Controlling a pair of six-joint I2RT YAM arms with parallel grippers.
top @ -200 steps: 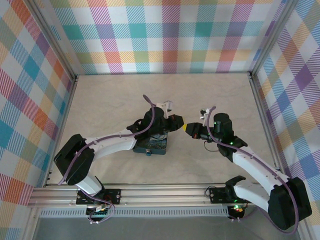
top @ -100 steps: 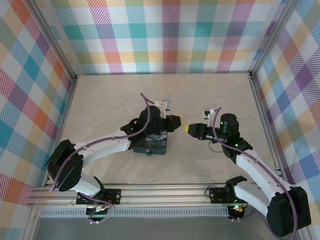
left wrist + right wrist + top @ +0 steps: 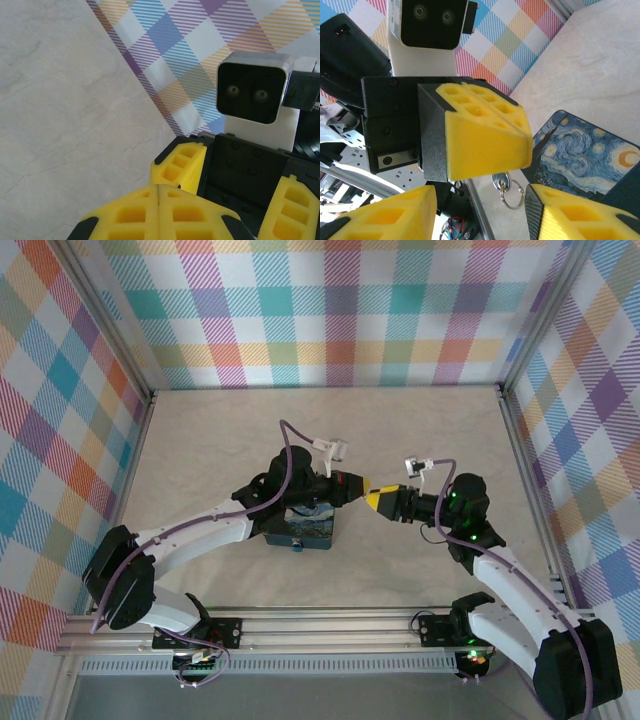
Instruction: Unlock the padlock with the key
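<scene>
Right wrist: holds key (image 3: 501, 180) in shut left gripper (image 3: 512, 135), ring (image 3: 511, 196) dangling. Faces it with right gripper (image 3: 480, 215) parted, beside tin (image 3: 590, 155) mid-table.

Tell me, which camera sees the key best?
The right wrist one: the key dangles under the left hand's shut fingers. From the top it is too small to make out; the left wrist camera has those fingers in the way.
</scene>
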